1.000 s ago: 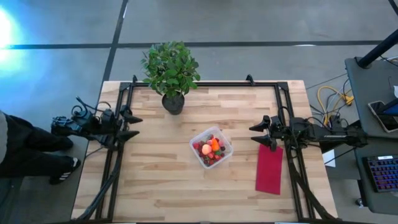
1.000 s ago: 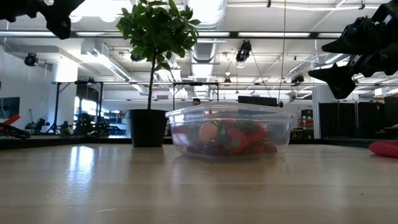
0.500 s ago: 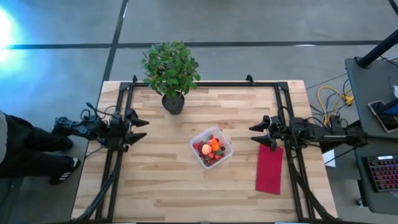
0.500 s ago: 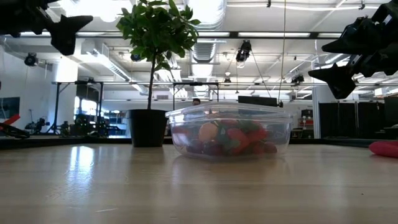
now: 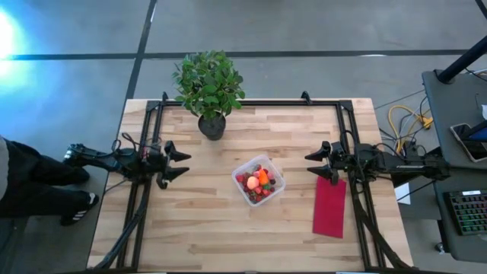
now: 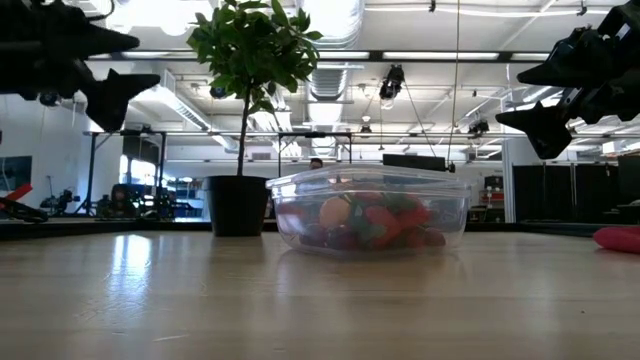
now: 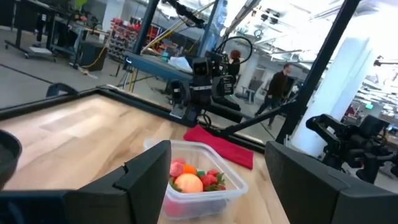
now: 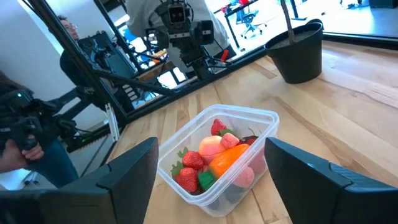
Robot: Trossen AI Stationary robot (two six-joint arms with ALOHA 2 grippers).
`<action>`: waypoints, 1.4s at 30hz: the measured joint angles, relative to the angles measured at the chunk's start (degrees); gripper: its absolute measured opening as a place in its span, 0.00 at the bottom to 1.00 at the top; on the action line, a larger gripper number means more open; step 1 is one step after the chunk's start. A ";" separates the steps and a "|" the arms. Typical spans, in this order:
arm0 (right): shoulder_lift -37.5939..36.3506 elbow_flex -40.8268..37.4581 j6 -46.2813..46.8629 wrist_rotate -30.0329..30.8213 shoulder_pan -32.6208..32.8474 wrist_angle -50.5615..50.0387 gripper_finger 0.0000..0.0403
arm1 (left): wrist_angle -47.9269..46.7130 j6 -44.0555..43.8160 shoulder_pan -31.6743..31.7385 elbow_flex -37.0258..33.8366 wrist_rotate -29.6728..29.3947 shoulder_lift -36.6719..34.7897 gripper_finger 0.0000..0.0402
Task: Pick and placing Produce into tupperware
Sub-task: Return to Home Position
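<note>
The clear square tupperware (image 5: 259,180) stands on its flat base near the table's middle and holds the produce (image 5: 256,183): red berries, a smooth orange piece and a round pink-orange fruit, seen also as produce (image 8: 219,155) and produce (image 7: 190,179). My left gripper (image 5: 181,164) hovers open above the table's left part, its fingers pointing at the tupperware (image 6: 368,211). My right gripper (image 5: 310,164) hovers open on the tupperware's right side, well above the table. Neither touches anything.
A potted plant (image 5: 209,90) stands at the far edge, behind and left of the tupperware. A flat magenta cloth (image 5: 329,206) lies by the right edge under my right arm. Bare wood (image 5: 205,228) fills the near half. A person's legs (image 5: 30,183) show off the table's left.
My left gripper has moved steadily toward the table's right, from over the left rail toward the tupperware, and has come lower in the low view. It stays open. My right arm, the tupperware and the produce have kept still.
</note>
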 joint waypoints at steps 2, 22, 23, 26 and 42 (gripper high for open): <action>0.00 0.00 0.00 0.00 0.00 0.00 0.71 | 1.80 -0.26 0.00 -1.52 -0.24 0.00 0.61; 0.00 0.00 0.01 -0.01 0.00 0.00 0.71 | 0.28 -1.31 0.00 -1.67 -3.95 3.03 0.61; 0.00 0.00 0.00 0.01 0.00 0.00 0.71 | 0.31 -1.31 0.00 -1.67 -3.95 3.21 0.61; 0.00 0.00 -0.01 -0.01 0.00 0.00 0.71 | 0.33 -1.31 0.00 -1.69 -3.96 3.63 0.61; 0.00 0.00 -0.01 -0.02 0.00 0.00 0.71 | 0.39 -1.33 0.00 -1.76 -3.95 5.74 0.61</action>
